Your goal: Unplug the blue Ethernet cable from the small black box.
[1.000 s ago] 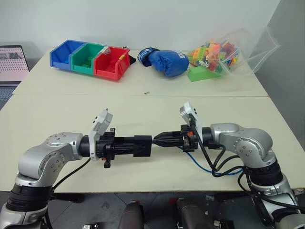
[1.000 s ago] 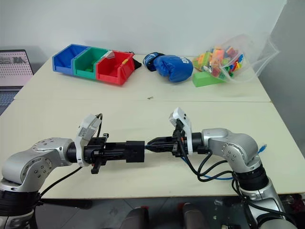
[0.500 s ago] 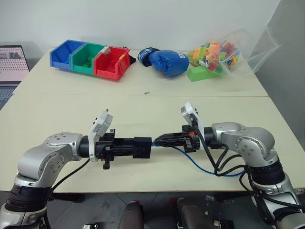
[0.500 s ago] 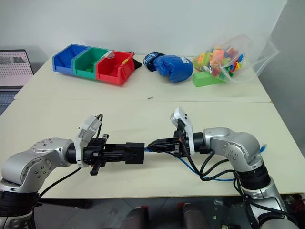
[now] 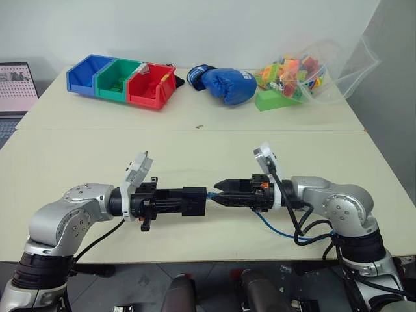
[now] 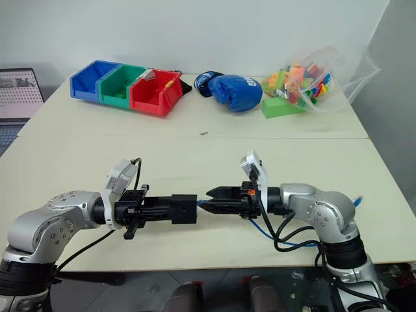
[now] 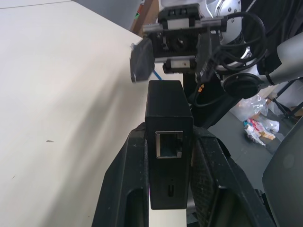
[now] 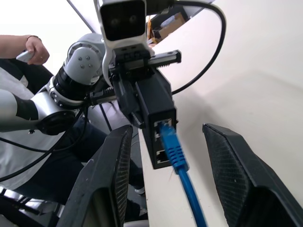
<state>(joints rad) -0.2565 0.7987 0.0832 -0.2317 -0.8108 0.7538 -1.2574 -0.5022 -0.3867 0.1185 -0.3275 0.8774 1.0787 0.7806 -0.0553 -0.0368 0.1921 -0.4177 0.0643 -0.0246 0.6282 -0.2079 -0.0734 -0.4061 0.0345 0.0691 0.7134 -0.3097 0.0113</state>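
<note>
Right tool (image 8: 163, 179) spread around blue Ethernet cable (image 8: 177, 158); plug tip hidden in small black box (image 8: 156, 101).

The small black box (image 7: 168, 118) is seen as matt hard plastic, the blue Ethernet cable (image 8: 182, 172) as smooth rubbery sheathing. Textured black pads (image 8: 239, 172) are seen on the right pincer (image 8: 165, 177). A pale, matt bench (image 5: 195, 146); glossy bins (image 5: 123, 81) upper left.

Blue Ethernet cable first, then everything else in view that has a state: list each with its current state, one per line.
blue Ethernet cable: plugged into the box, not gripped
small black box: held off the table
left gripper: shut on the box
right gripper: open, fingers either side of the plug
clear bag of toys: lying open on the table
laptop: screen lit
</note>
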